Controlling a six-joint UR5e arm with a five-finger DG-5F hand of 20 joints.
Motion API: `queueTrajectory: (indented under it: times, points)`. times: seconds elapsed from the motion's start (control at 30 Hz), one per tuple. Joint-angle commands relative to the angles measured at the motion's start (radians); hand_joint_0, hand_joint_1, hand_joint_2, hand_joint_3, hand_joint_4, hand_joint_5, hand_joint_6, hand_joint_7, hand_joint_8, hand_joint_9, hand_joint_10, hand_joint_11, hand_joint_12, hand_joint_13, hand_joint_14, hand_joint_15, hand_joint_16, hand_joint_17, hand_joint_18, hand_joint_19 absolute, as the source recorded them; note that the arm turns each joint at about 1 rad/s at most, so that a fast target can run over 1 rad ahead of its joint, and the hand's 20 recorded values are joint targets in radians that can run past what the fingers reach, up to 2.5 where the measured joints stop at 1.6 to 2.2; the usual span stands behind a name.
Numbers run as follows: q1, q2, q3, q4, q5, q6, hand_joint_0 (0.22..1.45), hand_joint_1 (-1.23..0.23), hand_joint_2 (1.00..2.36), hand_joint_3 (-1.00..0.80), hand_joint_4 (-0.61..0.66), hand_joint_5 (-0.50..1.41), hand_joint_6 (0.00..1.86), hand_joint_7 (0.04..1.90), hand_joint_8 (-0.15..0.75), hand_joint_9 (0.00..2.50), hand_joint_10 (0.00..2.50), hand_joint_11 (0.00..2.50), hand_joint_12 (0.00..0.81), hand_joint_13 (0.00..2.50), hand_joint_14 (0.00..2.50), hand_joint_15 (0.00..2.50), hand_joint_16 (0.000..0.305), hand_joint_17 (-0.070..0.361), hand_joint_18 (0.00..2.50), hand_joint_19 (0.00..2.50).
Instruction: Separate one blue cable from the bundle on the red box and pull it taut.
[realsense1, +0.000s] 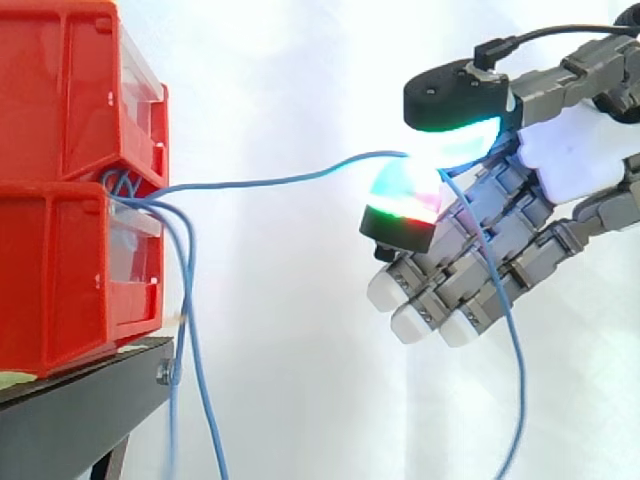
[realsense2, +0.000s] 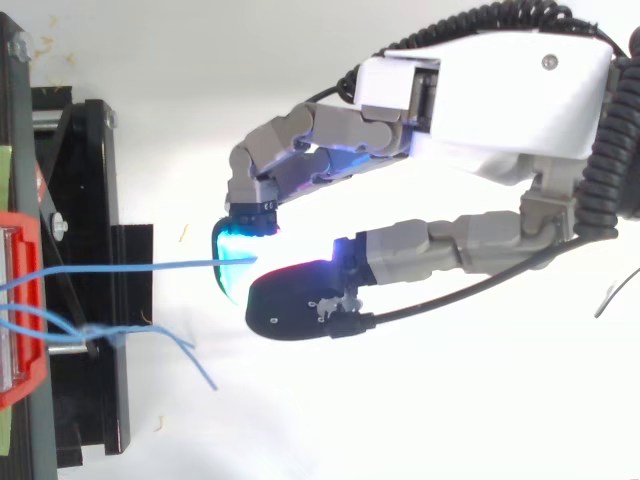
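The robot hand (realsense1: 570, 150) pinches one thin blue cable (realsense1: 270, 181) between rounded glowing pads (realsense1: 405, 195). The cable runs in a shallow curve from the knotted bundle (realsense1: 122, 188) on the glossy red box (realsense1: 60, 260).

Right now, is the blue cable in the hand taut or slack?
Nearly taut: the blue cable runs almost straight from the red box to the hand, pinched between fingertips, sagging slightly in side view.

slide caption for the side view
Hand pinches one blue cable, running nearly straight from the bundle at the red bins.
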Motion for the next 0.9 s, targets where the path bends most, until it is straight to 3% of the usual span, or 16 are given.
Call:
queueTrajectory:
  times: [0.0,0.13,0.23,0.4,0.53,0.6,0.7,0.87]
  points:
    - [0.001,0.000,0.000,-0.013,0.001,0.001,0.50,-0.76,1.48,-0.10,-0.05,-0.04,0.85,1.18,0.259,0.57,0.00,0.00,0.463,0.46,0.00,0.10,0.069,0.156,0.31,0.24]
    - [-0.003,0.000,-0.011,-0.011,0.003,0.001,0.50,-0.77,1.47,-0.09,-0.05,-0.04,0.86,1.18,0.262,0.60,0.00,0.00,0.460,0.47,0.00,0.11,0.069,0.156,0.32,0.25]
    - [-0.004,0.000,-0.071,0.016,0.009,0.037,0.50,-0.77,1.47,-0.09,-0.05,-0.04,0.86,1.18,0.264,0.60,0.00,0.00,0.461,0.48,0.00,0.11,0.069,0.156,0.33,0.25]
    - [-0.004,0.000,-0.125,0.116,0.011,0.083,0.50,-0.77,1.48,-0.10,-0.05,-0.04,0.86,1.18,0.263,0.61,0.00,0.00,0.455,0.49,0.00,0.11,0.069,0.156,0.34,0.25]
    - [-0.007,0.000,-0.181,0.274,0.011,0.093,0.50,-0.76,1.50,-0.10,-0.05,-0.04,0.86,1.17,0.263,0.62,0.00,0.00,0.448,0.50,0.00,0.13,0.069,0.156,0.34,0.27]
    - [-0.006,0.000,-0.215,0.381,0.011,0.092,0.50,-0.76,1.50,-0.10,-0.05,-0.04,0.85,1.18,0.263,0.63,0.00,0.00,0.449,0.50,0.01,0.14,0.069,0.156,0.34,0.27]
    - [-0.006,0.000,-0.232,0.450,0.014,0.090,0.50,-0.76,1.50,-0.10,-0.04,-0.04,0.85,1.18,0.265,0.63,0.00,0.00,0.446,0.50,0.01,0.14,0.069,0.156,0.34,0.27]
    - [-0.007,0.000,-0.241,0.500,0.012,0.079,0.50,-0.77,1.50,-0.10,-0.04,-0.04,0.86,1.17,0.268,0.64,0.00,0.00,0.442,0.51,0.01,0.15,0.070,0.157,0.35,0.28]
